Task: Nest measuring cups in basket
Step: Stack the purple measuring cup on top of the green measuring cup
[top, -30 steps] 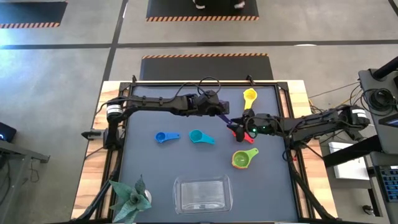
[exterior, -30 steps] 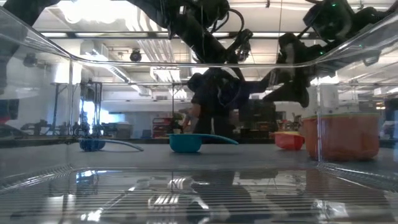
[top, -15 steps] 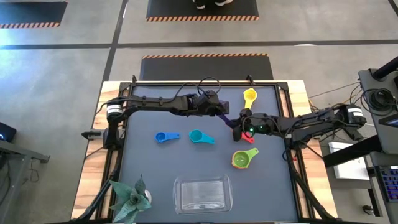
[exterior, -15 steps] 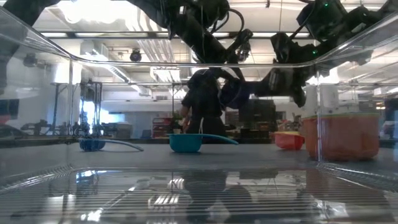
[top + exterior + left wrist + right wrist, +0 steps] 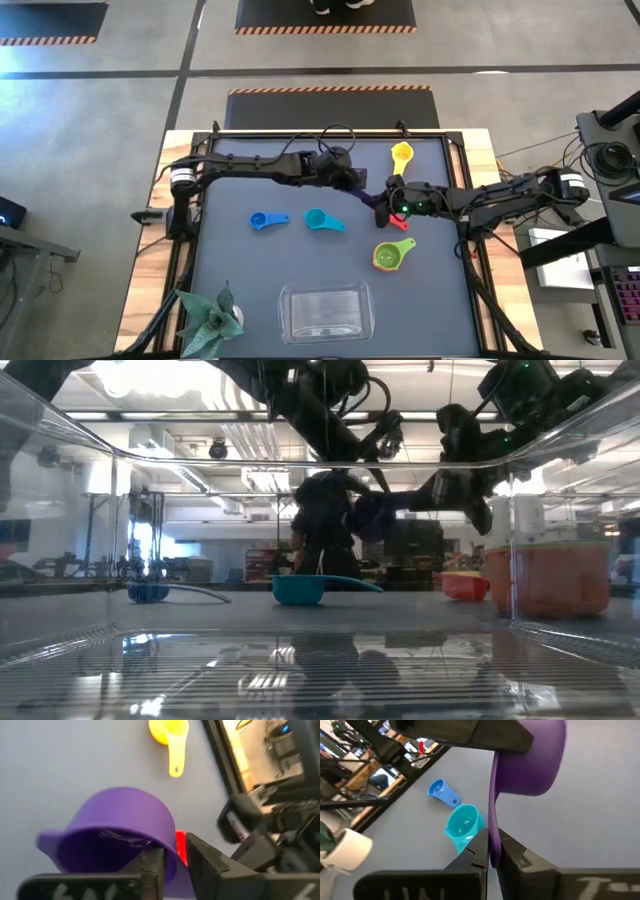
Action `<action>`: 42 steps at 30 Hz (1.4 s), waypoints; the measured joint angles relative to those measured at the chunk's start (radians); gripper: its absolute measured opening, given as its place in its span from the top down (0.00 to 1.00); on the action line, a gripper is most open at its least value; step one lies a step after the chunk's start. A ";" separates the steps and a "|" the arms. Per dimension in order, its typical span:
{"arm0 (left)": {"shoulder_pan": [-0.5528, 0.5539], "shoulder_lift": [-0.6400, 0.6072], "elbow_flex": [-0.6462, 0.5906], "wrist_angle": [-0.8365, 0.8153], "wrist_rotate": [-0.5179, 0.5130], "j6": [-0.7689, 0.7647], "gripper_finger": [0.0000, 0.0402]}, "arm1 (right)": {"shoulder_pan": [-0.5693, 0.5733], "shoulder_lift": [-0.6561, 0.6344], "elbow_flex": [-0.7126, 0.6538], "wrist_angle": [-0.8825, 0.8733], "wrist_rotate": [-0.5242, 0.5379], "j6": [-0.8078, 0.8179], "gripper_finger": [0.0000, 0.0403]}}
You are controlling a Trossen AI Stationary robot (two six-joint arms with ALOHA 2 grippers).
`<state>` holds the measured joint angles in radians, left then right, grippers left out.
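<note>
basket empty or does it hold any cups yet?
Empty: the high view shows the clear basket with nothing inside; blue, teal and yellow cups lie on the mat.

Table middle: crowded by both grippers, met over the purple cup (image 5: 366, 192), with the red cup (image 5: 383, 213) just beneath.
Far right: taken up by the yellow cup (image 5: 401, 155).
Centre-left: blocked by the blue cup (image 5: 266, 220) and the teal cup (image 5: 320, 220).
Basket approach: the basket (image 5: 326, 312) was left unobstructed from above; the green cup (image 5: 390, 254) stood near its right, the toy plant (image 5: 208, 318) at its left.
</note>
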<state>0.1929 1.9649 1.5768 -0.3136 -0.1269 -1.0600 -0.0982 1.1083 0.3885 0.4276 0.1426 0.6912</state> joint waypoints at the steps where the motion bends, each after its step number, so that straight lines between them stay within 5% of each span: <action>1: 0.002 -0.005 0.000 -0.020 0.005 0.015 0.84 | 0.000 -0.007 0.000 -0.007 -0.005 0.007 0.98; 14: 0.021 -0.127 -0.001 -0.100 -0.004 0.312 0.53 | 0.000 -0.150 -0.001 -0.092 -0.095 0.112 0.98; 34: 0.060 -0.409 -0.005 -0.255 -0.101 0.626 0.54 | 0.002 -0.347 -0.001 -0.083 -0.443 0.284 0.98; 42: 0.072 -0.530 -0.181 -0.188 -0.098 0.640 0.61 | 0.002 -0.346 -0.002 -0.151 -0.580 0.345 0.98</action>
<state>0.2646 1.4350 1.3954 -0.5011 -0.2246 -0.4203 -0.0959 0.7621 0.3870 0.2766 -0.4377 1.0358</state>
